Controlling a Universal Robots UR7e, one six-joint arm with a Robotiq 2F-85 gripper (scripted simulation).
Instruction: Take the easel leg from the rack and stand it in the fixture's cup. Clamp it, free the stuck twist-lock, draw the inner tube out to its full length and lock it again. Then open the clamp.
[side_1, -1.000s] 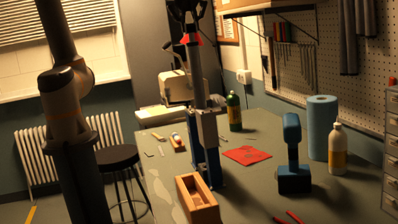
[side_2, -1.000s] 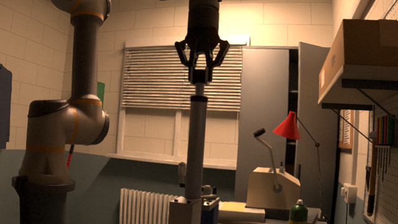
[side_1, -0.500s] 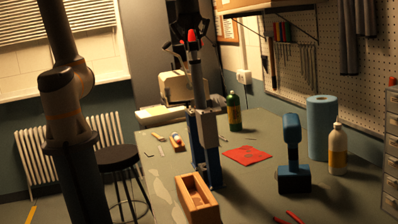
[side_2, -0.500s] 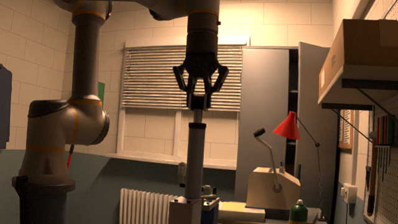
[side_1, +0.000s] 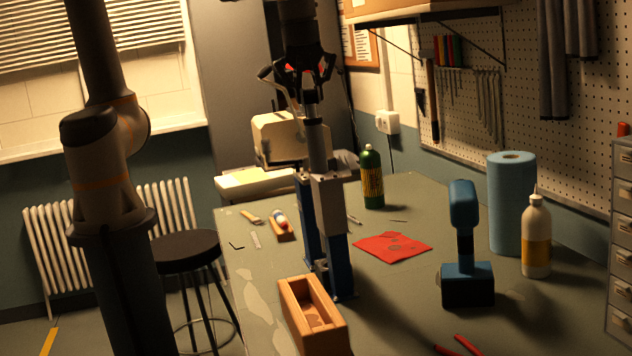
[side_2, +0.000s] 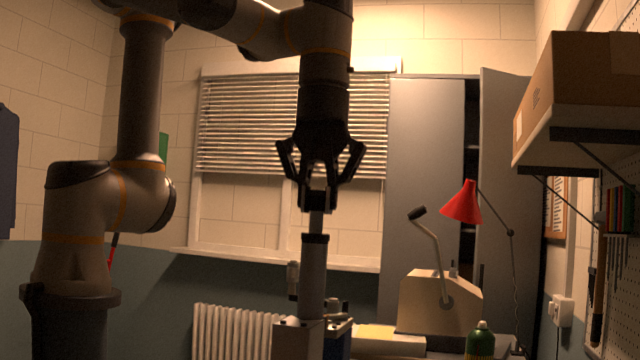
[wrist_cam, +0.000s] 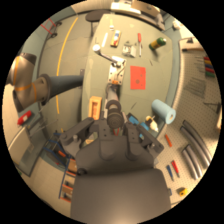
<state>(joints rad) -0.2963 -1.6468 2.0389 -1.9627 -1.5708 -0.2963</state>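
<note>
Near the left edge of the green bench the blue fixture (side_1: 327, 235) stands with the grey easel leg (side_1: 316, 145) upright in its cup, held by the grey clamp block (side_2: 299, 340). My gripper (side_2: 316, 200) hangs straight down over the leg and its fingers are closed on the dark top end of the thin inner tube (side_2: 315, 222), which shows a short way above the dark twist-lock collar (side_2: 315, 238). From the wrist camera I look down the tube's ribbed end cap (wrist_cam: 114, 120) between my fingers (wrist_cam: 115, 127). The clamp's lever (wrist_cam: 106, 54) lies below.
A blue paper roll (side_1: 510, 200) stands at the bench's right, with a glue bottle (side_1: 535, 237) and a blue cordless drill (side_1: 465, 245) beside it. A red cloth (side_1: 391, 245), a green can (side_1: 372, 176) and an orange tray (side_1: 312, 312) surround the fixture. A stool (side_1: 185, 250) stands left.
</note>
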